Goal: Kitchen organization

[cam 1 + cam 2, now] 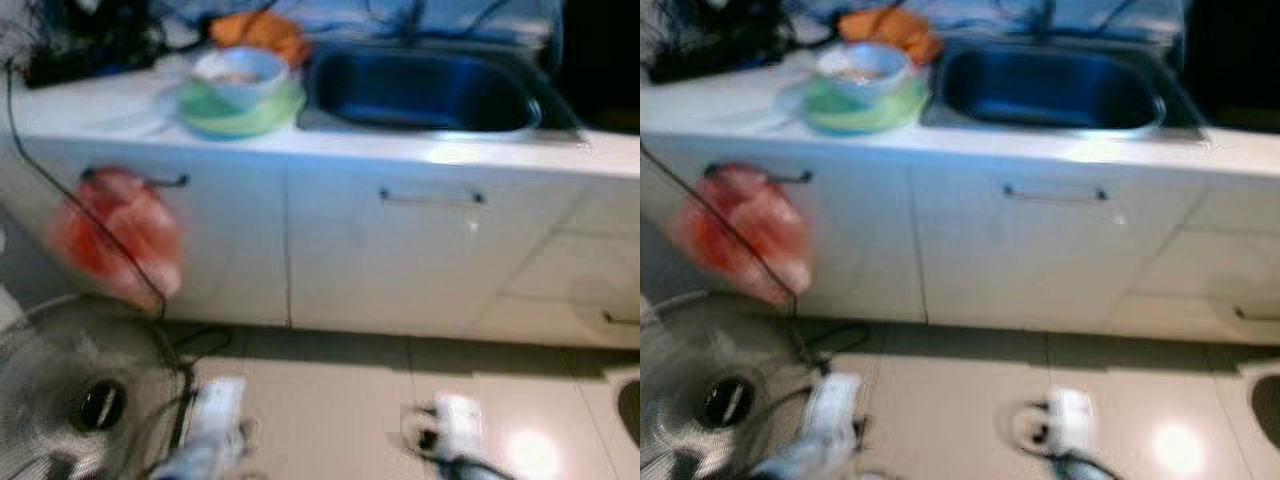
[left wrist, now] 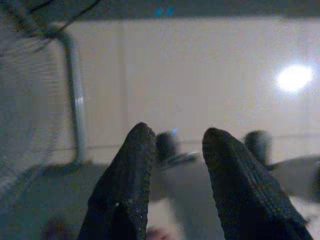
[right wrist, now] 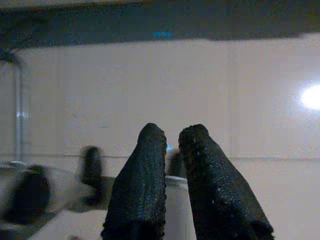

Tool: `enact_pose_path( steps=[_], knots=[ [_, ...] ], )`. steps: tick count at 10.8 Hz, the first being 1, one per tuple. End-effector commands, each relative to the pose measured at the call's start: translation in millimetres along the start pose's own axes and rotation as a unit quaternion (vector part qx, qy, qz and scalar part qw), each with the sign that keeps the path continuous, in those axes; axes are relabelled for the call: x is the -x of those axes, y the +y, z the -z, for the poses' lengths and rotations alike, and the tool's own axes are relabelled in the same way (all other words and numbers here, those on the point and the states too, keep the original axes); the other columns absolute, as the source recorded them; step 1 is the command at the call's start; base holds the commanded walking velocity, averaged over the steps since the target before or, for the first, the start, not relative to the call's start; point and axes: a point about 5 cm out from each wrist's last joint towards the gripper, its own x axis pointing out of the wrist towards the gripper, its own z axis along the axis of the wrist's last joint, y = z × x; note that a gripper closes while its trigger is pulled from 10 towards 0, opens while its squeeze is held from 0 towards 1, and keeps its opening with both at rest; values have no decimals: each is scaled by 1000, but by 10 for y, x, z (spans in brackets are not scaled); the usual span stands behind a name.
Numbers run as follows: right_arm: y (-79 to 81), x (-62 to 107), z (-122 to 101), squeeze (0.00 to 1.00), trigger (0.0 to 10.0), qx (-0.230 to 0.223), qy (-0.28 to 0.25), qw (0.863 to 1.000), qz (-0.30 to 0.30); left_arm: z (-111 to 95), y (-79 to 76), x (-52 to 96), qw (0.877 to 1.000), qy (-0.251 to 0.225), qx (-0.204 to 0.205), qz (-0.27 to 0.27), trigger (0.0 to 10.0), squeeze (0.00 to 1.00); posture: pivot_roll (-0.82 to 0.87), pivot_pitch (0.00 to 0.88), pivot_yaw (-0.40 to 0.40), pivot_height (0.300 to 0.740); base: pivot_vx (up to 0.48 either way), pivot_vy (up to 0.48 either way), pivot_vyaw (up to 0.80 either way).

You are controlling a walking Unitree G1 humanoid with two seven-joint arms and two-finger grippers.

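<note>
- The left gripper (image 2: 175, 145) hangs low over the pale tiled floor (image 2: 200, 85), fingers spread a little with nothing between them.
- The right gripper (image 3: 172, 137) also points at the floor, fingers nearly together with a thin gap, holding nothing.
- Ahead stands a white counter (image 1: 420, 150) with cabinet doors below.
- On the counter, a pale bowl (image 1: 240, 70) sits in a green plate (image 1: 240, 115), just left of the dark sink (image 1: 425, 90).
- An orange cloth (image 1: 262, 32) lies behind the bowl.
- A red bag (image 1: 120, 235) hangs from the left cabinet handle.
- A fan (image 1: 70, 400) stands on the floor at lower left.
</note>
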Motion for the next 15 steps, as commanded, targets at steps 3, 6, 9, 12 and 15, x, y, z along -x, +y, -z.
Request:
enact_pose_path(
  steps=[3, 6, 9, 12, 15],
  knots=[
    [-124, 40, 50, 0, 10000, -3, 8, 1000, 16, -50, -105, -16, 1000, -7, 0, 11, 10000, 0, 85, 102, 0, 740, 347, 0, 0],
    [-118, 40, 55, 0, 10000, -3, 8, 1000, 15, -44, -97, -15, 1000, -7, 0, 10, 10000, 0, 91, 109, -2, 740, 344, 0, 0],
    [-121, 43, 63, 0, 10000, -1, 9, 1000, 14, -37, -97, -14, 1000, -6, 1, 10, 10000, 0, 93, 115, -3, 740, 316, 0, 0],
    [-116, 40, 55, 0, 10000, 1, 10, 1000, 12, -47, -91, -14, 1000, -9, 3, 7, 10000, 0, 95, 110, -1, 740, 0, 0, 0],
    [-121, 41, 54, 0, 10000, 6, 10, 1000, 14, -55, -87, -13, 1000, -16, 1, 2, 10000, 0, 92, 109, 1, 740, 0, 0, 0]
  ],
)
